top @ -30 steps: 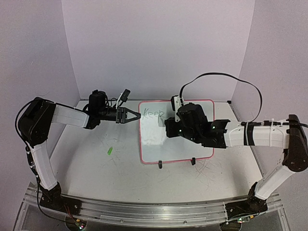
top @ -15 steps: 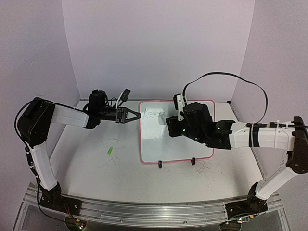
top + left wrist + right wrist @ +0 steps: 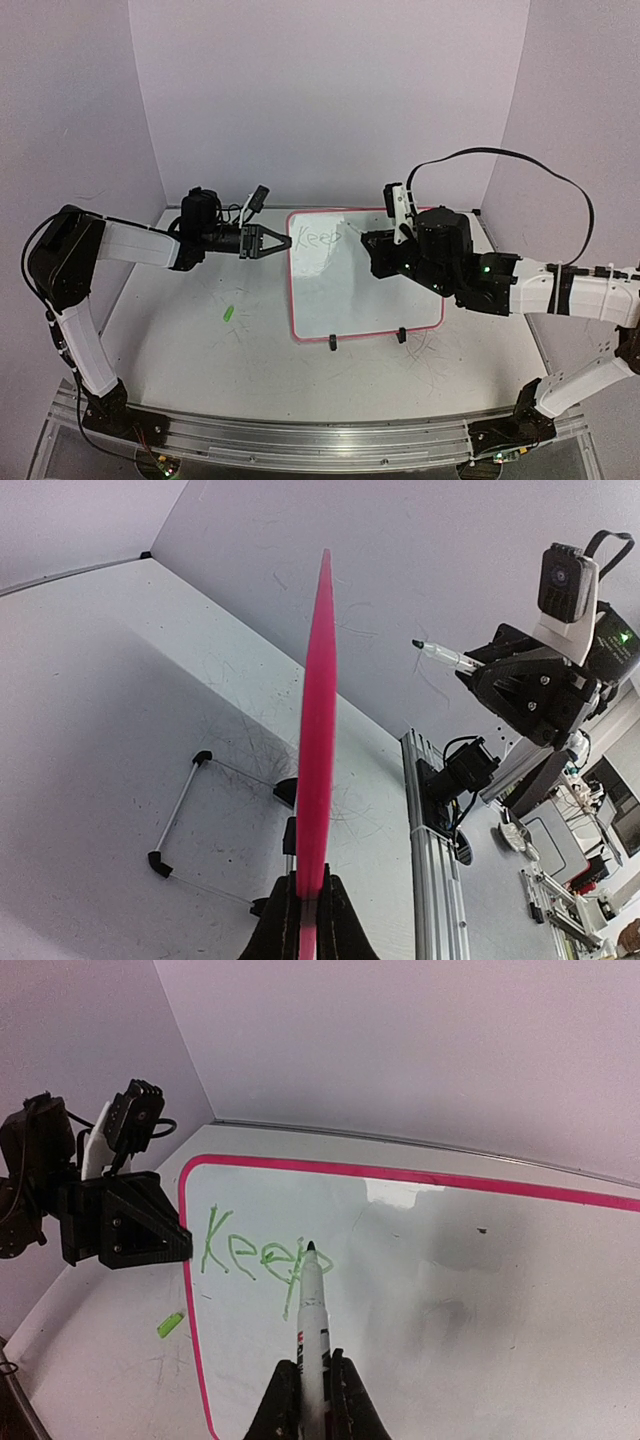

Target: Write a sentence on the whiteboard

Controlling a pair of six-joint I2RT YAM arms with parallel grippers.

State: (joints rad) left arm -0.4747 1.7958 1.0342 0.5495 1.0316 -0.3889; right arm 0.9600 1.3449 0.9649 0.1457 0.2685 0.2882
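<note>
Jaws of the left gripper (image 3: 268, 241) are pinching together on the pink-red frame at the left edge of the whiteboard (image 3: 372, 295); in the left wrist view the two fingertips are squeezing that frame from both sides, and the board is showing edge-on as a thin pink line rising from between them. Jaws of the right gripper (image 3: 305, 1392) are clamping on a marker (image 3: 312, 1310), which is sticking out past the fingers with its dark tip pointing at the board.

The whiteboard is sitting towards the back of the table (image 3: 200, 350), between the two arms, with its two black feet (image 3: 332, 342) resting along its near edge. The sentence (image 3: 262, 1253) is showing just one word, "Keep", in green script slanting across the upper left corner of the board. In the right wrist view the marker's tip is lying over the last letter of that word; in the left wrist view the tip is standing off to one side of the edge-on frame, so I cannot tell whether it is touching the surface.

A small green piece (image 3: 228, 313) is lying on the table, left of the board and well apart from it; a black cable (image 3: 500, 160) is looping above the right arm.
</note>
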